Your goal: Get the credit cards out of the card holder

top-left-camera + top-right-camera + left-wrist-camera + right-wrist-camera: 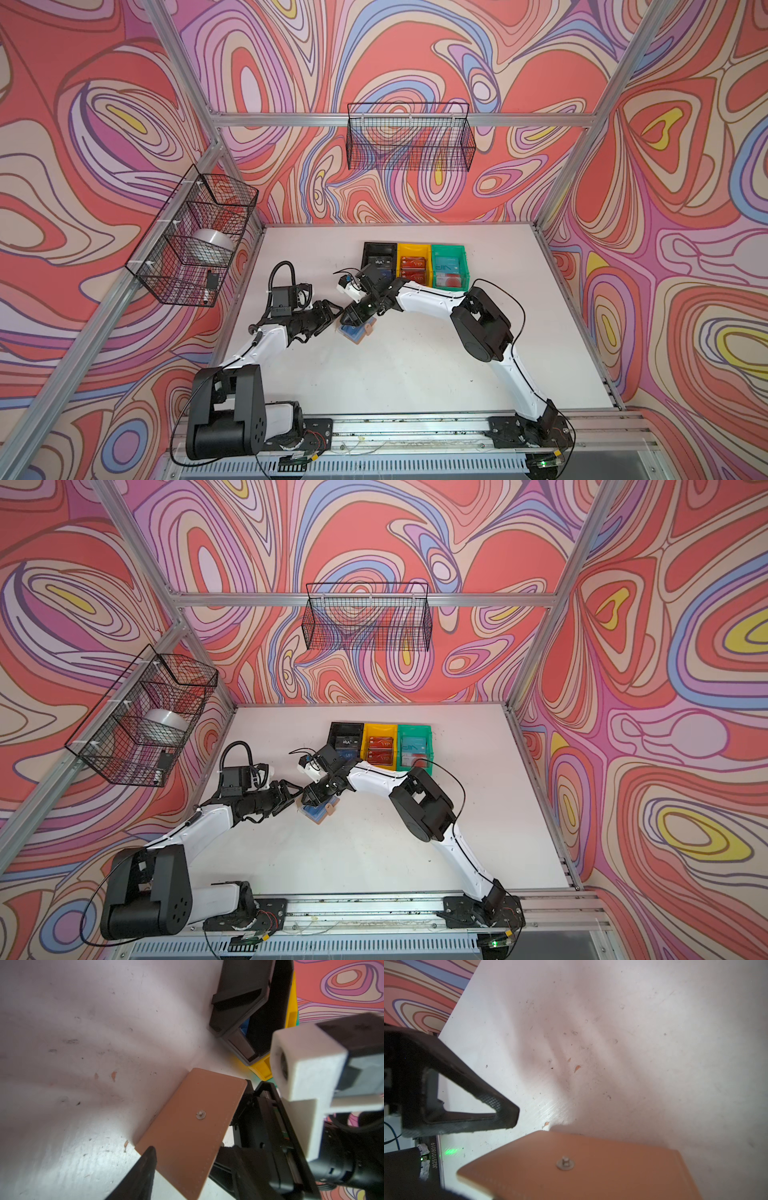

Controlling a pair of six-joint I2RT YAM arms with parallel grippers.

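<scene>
— One card holder (353, 333) is lying open near the middle of the table (415, 365), its tan cover (187, 1126) standing tilted up. Is anything sitting in it?
— Something blue is showing in the sleeves; card or plastic, I'm not managing to tell.
— And the grippers?
— Right gripper (353, 321) is hovering right over it, jaws hidden, so I'm not guessing. Left gripper (335, 318) is waiting just beside the cover, jaws spread, pinching nothing.
— So how far along are we looking?
— Far, I'm judging. Three bins are standing side by side behind the holder. Red cards (413, 266) are lying in the yellow bin (413, 248), a pale card (449, 281) with a red circle in the green bin (451, 249), and a dark card (380, 262) in the black bin (376, 248). Checking the sleeves for a last card is what's remaining
</scene>
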